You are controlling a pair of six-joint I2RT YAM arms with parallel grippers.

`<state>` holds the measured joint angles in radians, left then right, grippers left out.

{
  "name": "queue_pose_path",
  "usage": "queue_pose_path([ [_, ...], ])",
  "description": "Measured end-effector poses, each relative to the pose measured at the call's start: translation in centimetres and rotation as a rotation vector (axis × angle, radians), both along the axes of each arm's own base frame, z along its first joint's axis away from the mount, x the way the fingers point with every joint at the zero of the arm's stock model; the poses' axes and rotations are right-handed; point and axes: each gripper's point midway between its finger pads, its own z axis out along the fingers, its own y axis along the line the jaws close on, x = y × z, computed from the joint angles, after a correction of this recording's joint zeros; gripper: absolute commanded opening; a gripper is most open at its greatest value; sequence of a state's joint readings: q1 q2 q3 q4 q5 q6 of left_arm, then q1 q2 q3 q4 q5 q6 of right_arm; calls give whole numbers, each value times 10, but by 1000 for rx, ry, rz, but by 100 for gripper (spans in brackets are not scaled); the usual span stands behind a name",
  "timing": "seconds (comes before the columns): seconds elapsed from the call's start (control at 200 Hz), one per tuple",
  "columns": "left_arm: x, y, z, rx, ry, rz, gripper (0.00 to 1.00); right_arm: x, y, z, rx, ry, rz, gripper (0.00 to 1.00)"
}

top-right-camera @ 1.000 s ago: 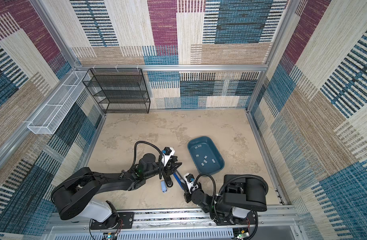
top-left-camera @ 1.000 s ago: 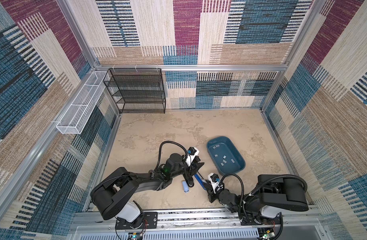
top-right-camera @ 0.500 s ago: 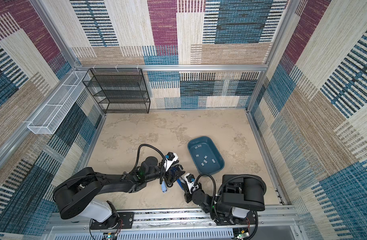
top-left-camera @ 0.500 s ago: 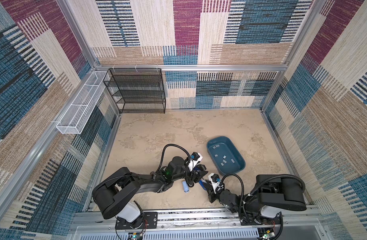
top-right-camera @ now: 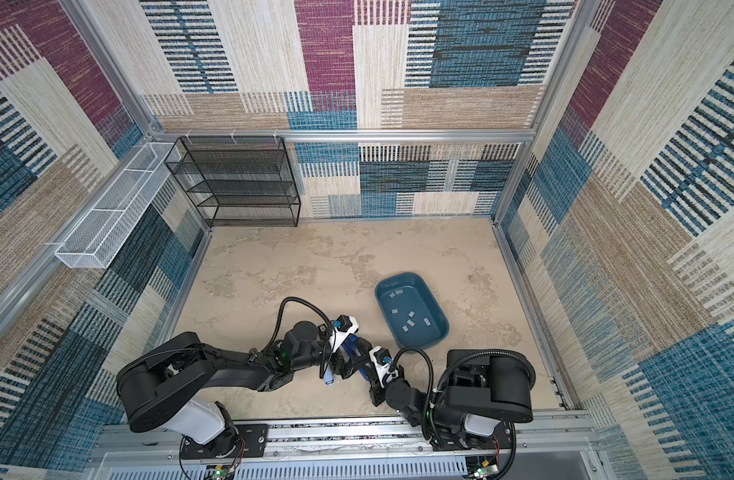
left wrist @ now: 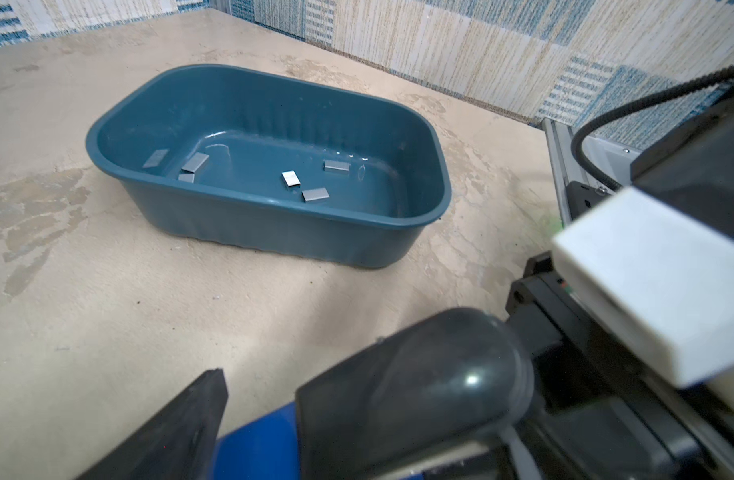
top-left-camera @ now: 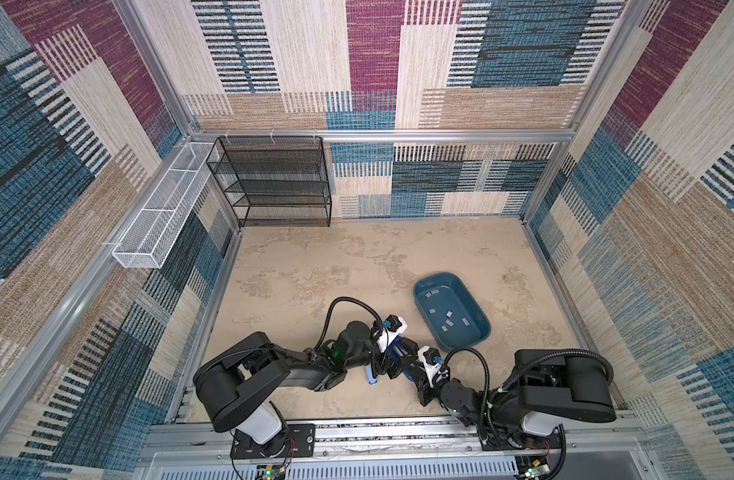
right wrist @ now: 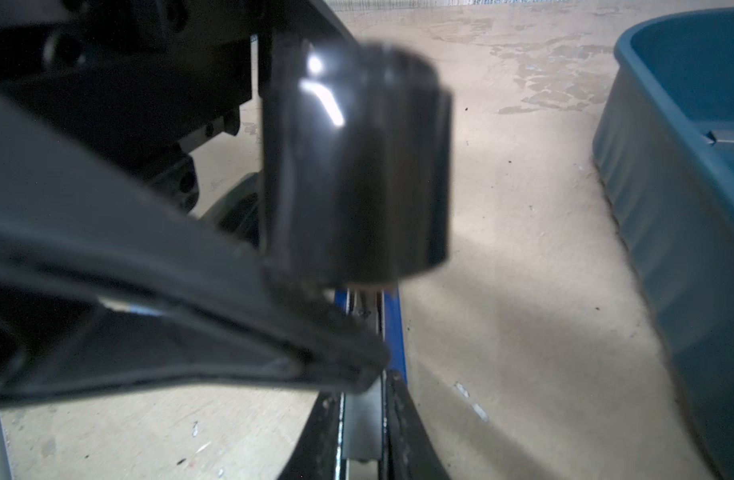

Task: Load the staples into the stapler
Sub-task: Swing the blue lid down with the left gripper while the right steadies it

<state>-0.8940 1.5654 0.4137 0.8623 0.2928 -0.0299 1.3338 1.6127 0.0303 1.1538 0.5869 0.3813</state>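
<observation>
both top views are bright and evenly lit, sharp in the middle, while the walls (top-left-camera: 66, 174) bend outward near the edges. only soft shadows lie on the table (top-left-camera: 315, 266). in the left wrist view the blue tub (left wrist: 274, 232) is sharp, with small glare spots inside, but the near stapler (left wrist: 419, 386) is blurred. the right wrist view is dimmer; the stapler (right wrist: 357, 166) is out of focus there, with a white glare streak.

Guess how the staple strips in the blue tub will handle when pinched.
The staple strips lie flat on the glossy floor of the blue tub: probably slide rather than lift. Small and thin, so likely light. Grey metallic look suggests stiff, maybe brittle.
</observation>
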Motion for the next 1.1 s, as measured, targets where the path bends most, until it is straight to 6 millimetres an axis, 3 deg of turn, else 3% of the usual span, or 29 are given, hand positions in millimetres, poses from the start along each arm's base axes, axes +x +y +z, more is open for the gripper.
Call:
queue_pose_path([
  [0.341,-12,6,0,-19,-39,-17,99,1,-1,0,1,-1,-7,18],
  [0.551,-9,6,16,-55,-84,-3,99,1,-2,1,-3,-1,-11,29],
  [0.841,-9,10,38,-97,-127,12,99,1,-2,10,18,-8,-14,56],
  [1.102,-2,14,44,-94,-143,58,99,0,-4,30,79,-23,-11,53],
])
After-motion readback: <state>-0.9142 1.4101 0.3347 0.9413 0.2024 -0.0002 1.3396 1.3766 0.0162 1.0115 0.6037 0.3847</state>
